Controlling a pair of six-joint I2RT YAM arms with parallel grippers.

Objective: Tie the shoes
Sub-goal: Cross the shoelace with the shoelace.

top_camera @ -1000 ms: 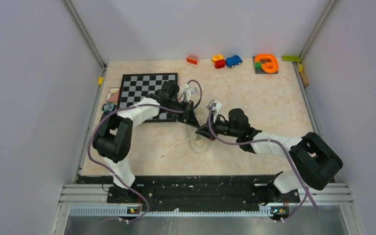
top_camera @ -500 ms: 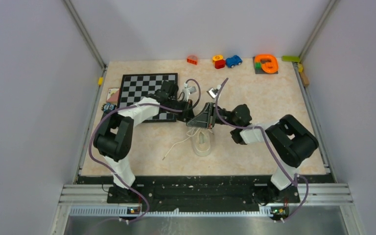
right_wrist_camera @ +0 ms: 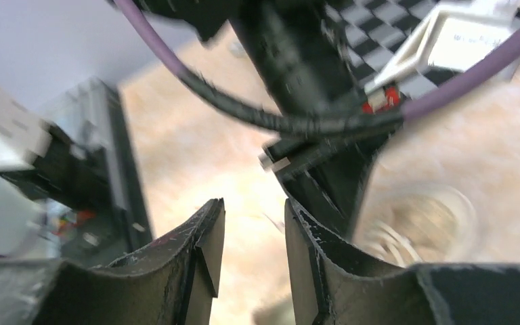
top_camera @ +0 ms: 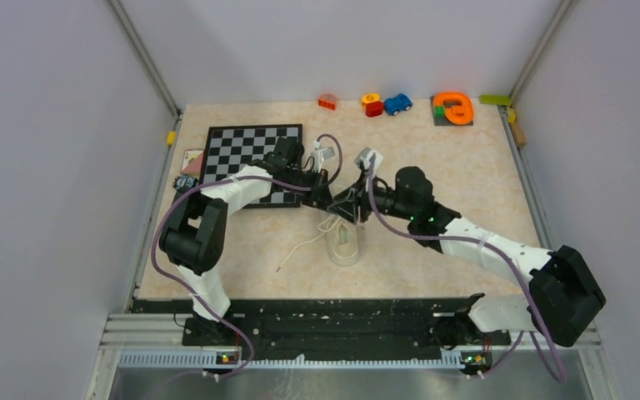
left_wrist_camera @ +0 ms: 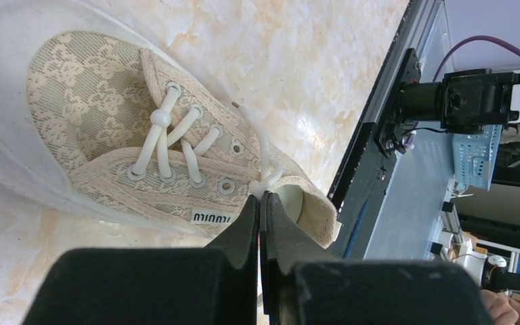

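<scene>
Shoe (top_camera: 344, 244) on table (top_camera: 467, 183), in front of and right of chessboard (top_camera: 254, 154). Lace (top_camera: 304, 248) trails left of shoe. Left gripper (left_wrist_camera: 261, 203) and right gripper (right_wrist_camera: 252, 217) meet over shoe's far end, left one on the left. Card (top_camera: 192, 158) just left of chessboard. Along far edge: block (top_camera: 327, 102), car (top_camera: 397, 103), ring (top_camera: 452, 108), green block rightmost.

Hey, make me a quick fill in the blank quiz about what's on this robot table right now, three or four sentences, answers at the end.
1. The left gripper is shut on a white ____ of the sneaker.
2. The right gripper has its jaws ____, with nothing between them.
3. The toy car at the far edge of the table is ____ in colour.
4. The chessboard lies on the ____ arm's side of the table.
Missing words: lace, open, blue, left.
</scene>
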